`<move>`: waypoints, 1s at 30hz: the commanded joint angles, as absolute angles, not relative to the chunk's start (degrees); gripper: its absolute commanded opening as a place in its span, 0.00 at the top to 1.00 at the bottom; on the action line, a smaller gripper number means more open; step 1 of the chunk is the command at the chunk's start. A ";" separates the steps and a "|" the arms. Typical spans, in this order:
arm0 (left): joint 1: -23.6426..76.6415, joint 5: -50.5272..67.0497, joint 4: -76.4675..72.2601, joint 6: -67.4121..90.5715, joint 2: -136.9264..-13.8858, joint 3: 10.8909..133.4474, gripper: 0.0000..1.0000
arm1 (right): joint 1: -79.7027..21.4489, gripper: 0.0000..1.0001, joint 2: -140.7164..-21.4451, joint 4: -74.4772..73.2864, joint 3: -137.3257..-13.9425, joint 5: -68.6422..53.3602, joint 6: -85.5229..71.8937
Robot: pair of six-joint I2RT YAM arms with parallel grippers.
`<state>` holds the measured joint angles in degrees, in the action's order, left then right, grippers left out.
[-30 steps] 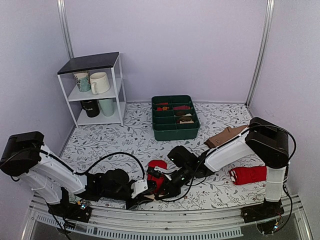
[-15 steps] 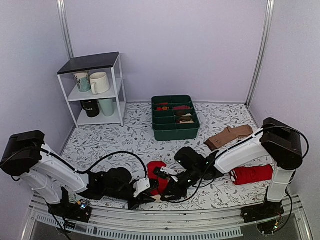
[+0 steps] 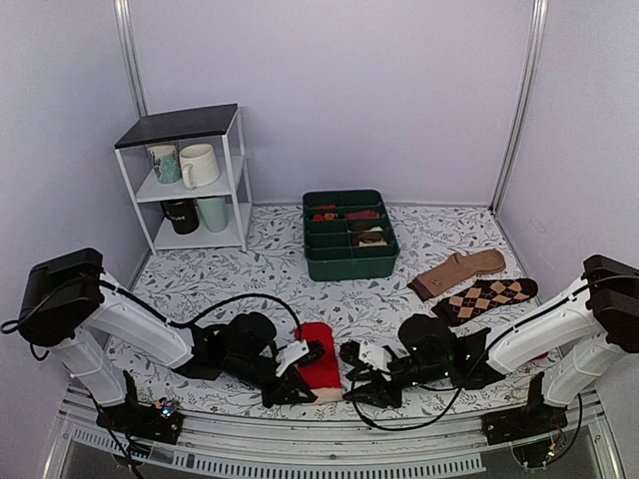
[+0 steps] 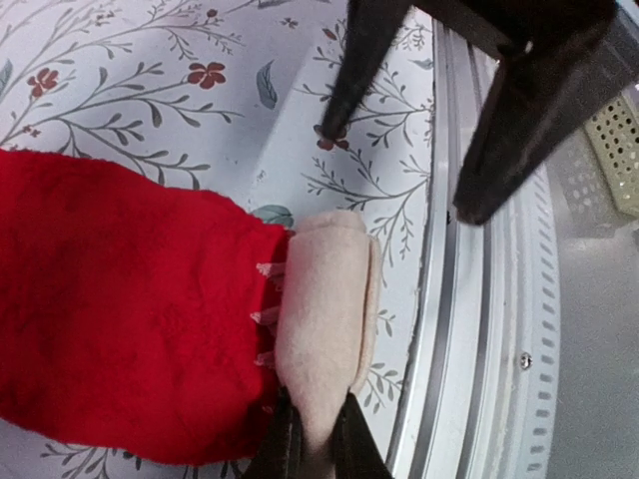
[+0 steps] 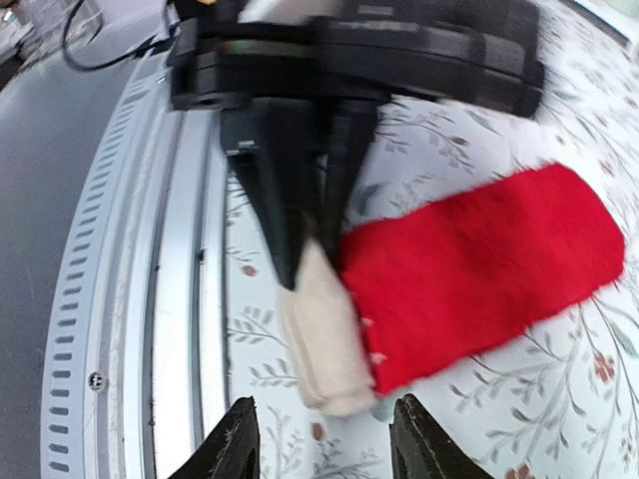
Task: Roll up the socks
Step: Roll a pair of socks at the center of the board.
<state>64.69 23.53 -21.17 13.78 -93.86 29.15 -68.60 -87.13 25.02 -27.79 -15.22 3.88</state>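
We find the socks (image 3: 318, 361) lying flat at the near edge of the table (image 3: 270, 274), about midway along it, between the two arms. Their long axis runs far to near. The red body points toward the far edge and the beige end (image 4: 324, 299) lies closest to the near edge.

The left gripper (image 4: 318, 451) is clamped on the left side of that beige end, with the fabric pinched between its fingers. The right gripper (image 5: 324, 444) stands with its jaws apart and nothing between them. It sits just to the right of the socks, clear of them, and faces the beige end side-on.

We judge that the roll has to start at the beige end and travel along the long axis toward the far edge. The left arm is the nearer one, since it already has the fabric. The right would likely need to close on the opposite corner of the beige end. Otherwise we expect a one-sided lift to skew the roll.
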 commanded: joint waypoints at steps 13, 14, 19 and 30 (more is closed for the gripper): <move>62.33 29.08 -15.11 17.56 -97.86 26.72 1.00 | -76.08 0.46 -97.55 29.50 -32.52 -5.57 16.48; 62.38 29.15 -15.18 17.56 -97.84 26.65 1.00 | -76.30 0.46 -97.76 29.53 -32.68 -4.89 16.71; 62.25 29.27 -15.16 17.51 -97.90 26.59 1.00 | -76.54 0.49 -98.93 29.55 -33.52 -4.92 17.98; 61.96 29.96 -15.19 17.13 -98.72 26.94 1.00 | -79.08 0.51 -91.69 33.75 -30.19 3.54 20.71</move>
<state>62.17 30.28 -23.33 17.21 -95.90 28.86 -78.30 -97.45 29.93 -32.12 1.08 18.70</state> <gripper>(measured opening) 0.077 0.496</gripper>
